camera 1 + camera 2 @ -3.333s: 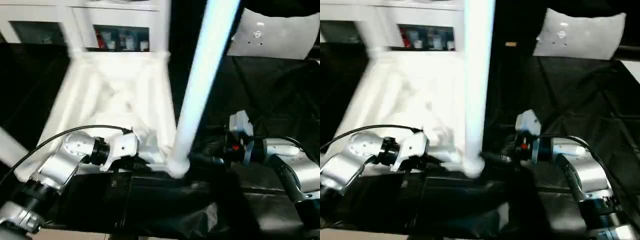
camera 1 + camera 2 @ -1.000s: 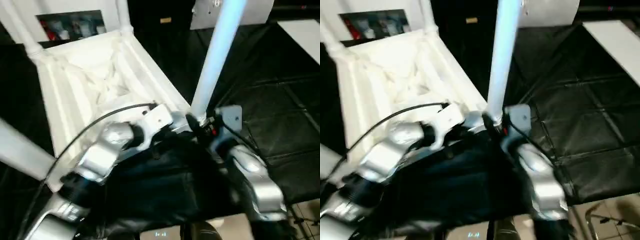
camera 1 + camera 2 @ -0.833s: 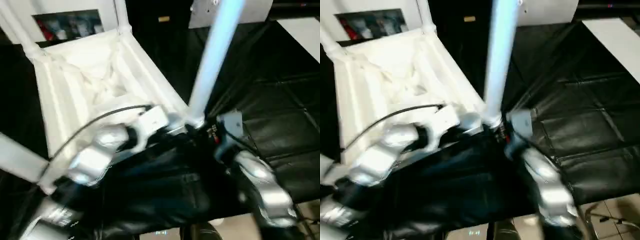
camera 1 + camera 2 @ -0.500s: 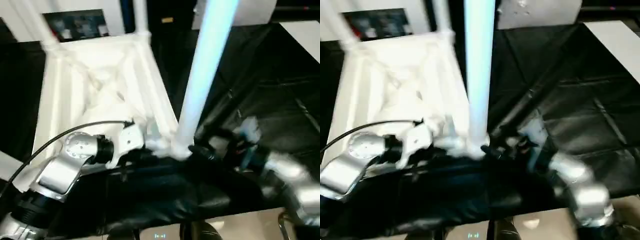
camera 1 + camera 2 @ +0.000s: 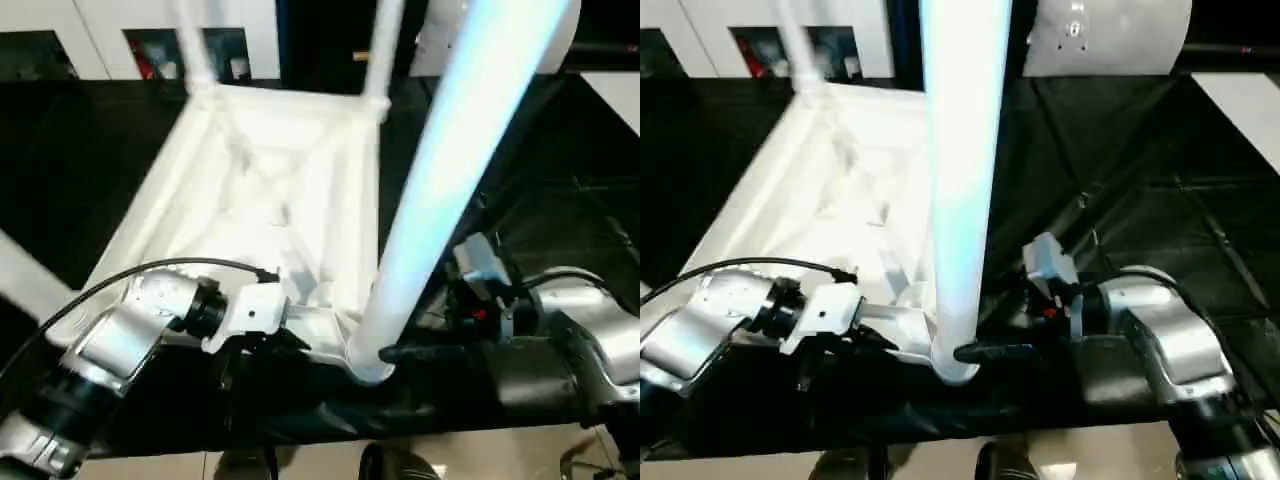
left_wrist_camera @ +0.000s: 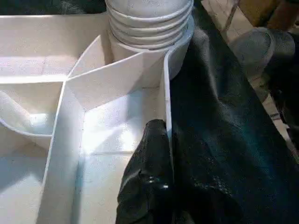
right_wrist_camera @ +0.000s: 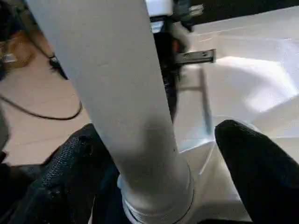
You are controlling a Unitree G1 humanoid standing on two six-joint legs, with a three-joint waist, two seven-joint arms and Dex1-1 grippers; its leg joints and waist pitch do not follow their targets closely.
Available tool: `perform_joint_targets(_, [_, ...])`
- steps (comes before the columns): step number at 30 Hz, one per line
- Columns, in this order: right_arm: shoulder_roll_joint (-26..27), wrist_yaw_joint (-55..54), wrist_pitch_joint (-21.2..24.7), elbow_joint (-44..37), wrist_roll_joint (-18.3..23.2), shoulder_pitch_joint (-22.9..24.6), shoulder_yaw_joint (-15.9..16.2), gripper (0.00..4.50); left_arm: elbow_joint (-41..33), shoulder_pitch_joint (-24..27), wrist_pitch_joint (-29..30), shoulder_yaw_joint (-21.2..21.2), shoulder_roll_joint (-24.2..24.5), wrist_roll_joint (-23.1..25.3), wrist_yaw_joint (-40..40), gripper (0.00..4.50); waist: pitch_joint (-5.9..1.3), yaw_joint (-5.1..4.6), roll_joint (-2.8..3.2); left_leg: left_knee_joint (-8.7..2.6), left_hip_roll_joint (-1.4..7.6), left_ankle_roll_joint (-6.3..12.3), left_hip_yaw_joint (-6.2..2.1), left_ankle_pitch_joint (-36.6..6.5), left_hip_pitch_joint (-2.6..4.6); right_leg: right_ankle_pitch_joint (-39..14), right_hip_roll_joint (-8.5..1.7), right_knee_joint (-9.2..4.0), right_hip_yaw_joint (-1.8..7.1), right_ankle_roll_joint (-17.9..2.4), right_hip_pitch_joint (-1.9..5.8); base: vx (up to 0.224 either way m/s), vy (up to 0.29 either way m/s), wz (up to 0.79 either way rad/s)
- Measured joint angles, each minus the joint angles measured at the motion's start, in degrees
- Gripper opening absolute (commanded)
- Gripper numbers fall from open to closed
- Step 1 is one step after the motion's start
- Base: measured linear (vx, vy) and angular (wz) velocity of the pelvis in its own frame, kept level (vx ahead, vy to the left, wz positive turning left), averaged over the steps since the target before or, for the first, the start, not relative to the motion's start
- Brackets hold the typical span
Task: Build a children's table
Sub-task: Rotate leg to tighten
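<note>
A black cloth [image 5: 1160, 180] covers the work surface, and the white table top [image 5: 270, 200] lies on it upside down, its ribbed, cross-braced underside facing up. At the far side stands a white cabinet [image 5: 110, 40] with glass doors, and a white pad [image 5: 1105, 35] leans further right.

One long white leg [image 5: 960, 180] stands up from the near right corner socket [image 6: 149, 28] of the table top — it rises tall toward the camera. Two more legs [image 5: 195, 45] stand at the far corners, and another white tube [image 5: 30, 285] crosses the near left edge.

The right gripper [image 7: 159, 163] reaches in from the right at the base of the tall leg. Its two black fingers [image 7: 254, 163] stand wide apart, one on each side of the leg, and there is a gap beside the leg, so it is not squeezing it.

The left gripper [image 6: 154, 177] comes in from the left, just beside that corner socket. Its fingers are pinched tight on the thin side wall of the table top, one inside the rim and one outside against the cloth.
</note>
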Motion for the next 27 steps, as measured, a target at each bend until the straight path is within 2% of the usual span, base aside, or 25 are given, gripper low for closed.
perform_joint_targets(4, [-0.01, 2.52, -0.1, 1.26, -0.08, -0.6, 1.6, 3.57, 1.26, -0.94, -1.46, -0.68, -0.56, 0.49, -1.23, 0.0, -0.16, 0.28, -0.27, 0.06, 0.0, 0.11, 0.17, -0.01, -0.04, 0.03, 0.0, -0.02, 0.15, -0.02, 0.01, 0.0, 0.0, 0.0])
perform_joint_targets(9, [0.02, 4.68, -0.25, 2.37, -0.23, -1.82, 3.6, 3.03, 3.24, -2.34, -3.15, -1.4, -1.17, 0.75, -1.84, 0.0, -0.17, 0.43, -0.28, 0.09, 0.0, 0.23, 0.22, 0.06, -0.07, 0.08, -0.01, -0.01, 0.2, -0.05, 0.02, 0.0, 0.0, 0.0])
perform_joint_targets(17, [0.68, 5.76, -0.43, 3.8, -0.67, -2.54, 4.86, 2.41, 4.55, -2.94, -4.04, -1.56, -1.43, 0.94, -2.36, 0.0, -0.19, 0.46, -0.25, 0.08, 0.0, 0.22, 0.23, 0.07, -0.07, 0.09, -0.01, 0.0, 0.21, -0.05, 0.03, 0.0, 0.0, 0.0])
perform_joint_targets(20, [0.83, 5.65, -0.45, 3.81, -0.67, -2.56, 4.89, 2.25, 4.6, -2.93, -3.81, -1.47, -1.32, 0.76, -2.42, 0.0, -0.19, 0.43, -0.24, 0.07, 0.01, 0.18, 0.23, 0.05, -0.06, 0.1, -0.01, 0.0, 0.21, -0.05, 0.03, 0.0, 0.0, 0.0])
perform_joint_targets(23, [1.98, 3.97, 0.26, 3.38, -0.27, -1.77, 4.32, 2.2, 3.32, -1.75, -1.03, 0.13, -0.72, -0.27, -1.96, 0.0, -0.2, 0.12, -0.21, 0.05, 0.02, -0.02, 0.24, -0.07, -0.03, 0.1, -0.01, 0.01, 0.2, -0.03, 0.01, 0.0, 0.0, 0.0])
perform_joint_targets(27, [5.15, -3.02, 1.3, 0.63, 0.12, 1.64, 1.69, 2.17, -0.78, 1.43, 3.39, 2.99, 0.95, -0.2, 2.11, 0.0, -0.21, -0.48, -0.13, -0.02, 0.08, -0.1, 0.26, -0.04, 0.02, 0.13, 0.03, 0.0, 0.21, 0.0, -0.07, 0.0, 0.0, 0.0])
